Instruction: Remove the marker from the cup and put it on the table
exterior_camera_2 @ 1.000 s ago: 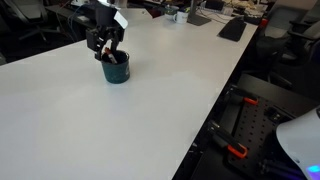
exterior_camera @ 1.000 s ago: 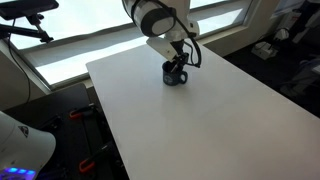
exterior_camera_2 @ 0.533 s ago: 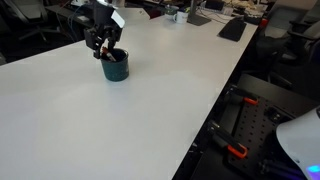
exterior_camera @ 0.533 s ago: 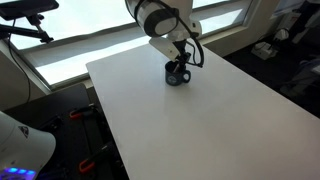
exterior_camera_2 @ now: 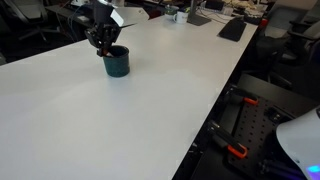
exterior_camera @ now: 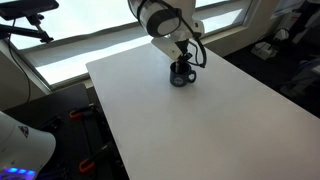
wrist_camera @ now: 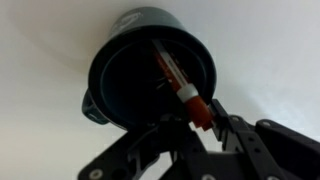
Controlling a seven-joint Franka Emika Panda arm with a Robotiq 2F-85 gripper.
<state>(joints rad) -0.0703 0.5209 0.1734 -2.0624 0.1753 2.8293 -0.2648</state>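
The dark glossy cup (exterior_camera: 181, 76) (exterior_camera_2: 117, 64) stands upright at the far part of the white table (exterior_camera: 200, 130) (exterior_camera_2: 100, 130). In the wrist view I look down into the cup (wrist_camera: 110, 50); the reddish marker (wrist_camera: 173, 78) leans inside it, and its upper end sticks out over the rim. My gripper (wrist_camera: 200, 118) hangs right above the cup's mouth in both exterior views (exterior_camera: 181, 64) (exterior_camera_2: 107, 45). Its fingers (wrist_camera: 216, 112) are closing around the marker's upper end. The marker is mostly hidden in both exterior views.
The table's edges fall off to the floor, close to the cup on its far side (exterior_camera: 215, 55). A dark flat object (exterior_camera_2: 232, 28) lies at the table's far end. Black equipment with red handles (exterior_camera_2: 236, 150) stands on the floor beside the table.
The jaws have closed in on the marker's upper end. The gripper and the cup have shifted slightly sideways on the table.
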